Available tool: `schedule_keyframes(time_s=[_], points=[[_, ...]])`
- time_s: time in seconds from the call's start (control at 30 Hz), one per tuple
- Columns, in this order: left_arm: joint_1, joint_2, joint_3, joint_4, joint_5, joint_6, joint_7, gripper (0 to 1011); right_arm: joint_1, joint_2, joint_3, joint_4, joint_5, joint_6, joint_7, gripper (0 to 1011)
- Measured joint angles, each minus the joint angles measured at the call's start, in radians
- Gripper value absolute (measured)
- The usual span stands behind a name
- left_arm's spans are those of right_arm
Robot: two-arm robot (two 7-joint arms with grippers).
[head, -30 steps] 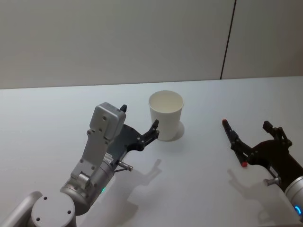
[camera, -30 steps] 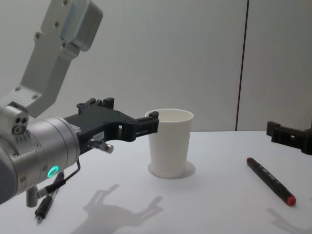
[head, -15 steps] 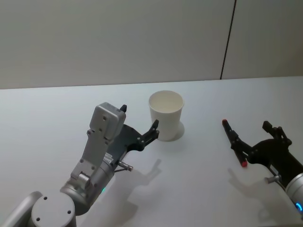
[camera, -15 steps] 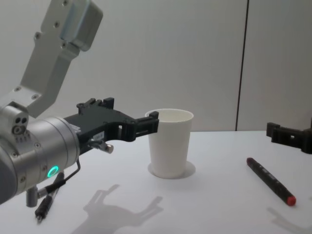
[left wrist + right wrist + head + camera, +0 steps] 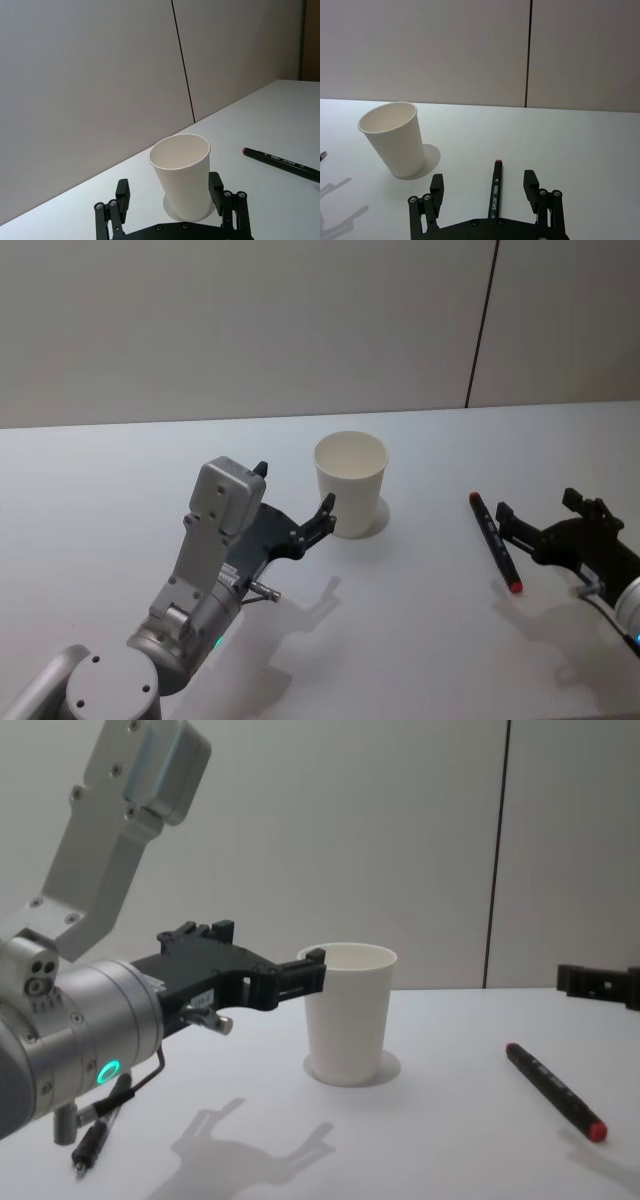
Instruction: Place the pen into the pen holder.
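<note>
- The plain white tapered paper cup (image 5: 350,485), serving as pen holder, is standing upright near the middle of the white tabletop (image 5: 120,490).
- The slim black marker pen (image 5: 494,540) is lying flat toward the tabletop's right edge, well apart from the cup, its red end pointing at the near edge.
- The left gripper (image 5: 295,487) is hovering on the cup's left side, its fingers spread open and holding nothing. One fingertip (image 5: 314,960) is sitting just beside the cup's wall under the rim; contact cannot be told.
- The right gripper (image 5: 538,504) is hanging above the tabletop just beside the pen, on the side facing the right edge, its fingers apart and empty.
</note>
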Motion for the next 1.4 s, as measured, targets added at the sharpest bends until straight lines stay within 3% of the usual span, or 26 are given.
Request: schedule_keyframes(time_s=[0.7,1.03,1.4], points=[[0.0,0.0,0.0,0.0,0.0,0.0,0.0,1004,0.147,-0.017,0.018,0.04,0.021,0.258,0.026,1001],[0.0,0.0,0.0,0.0,0.0,0.0,0.0,1004,0.22,-0.035,0.019,0.095,0.028,0.383,0.037,1001],[0.0,0.0,0.0,0.0,0.0,0.0,0.0,1004,0.301,-0.052,0.018,0.179,0.014,0.473,0.06,1001]])
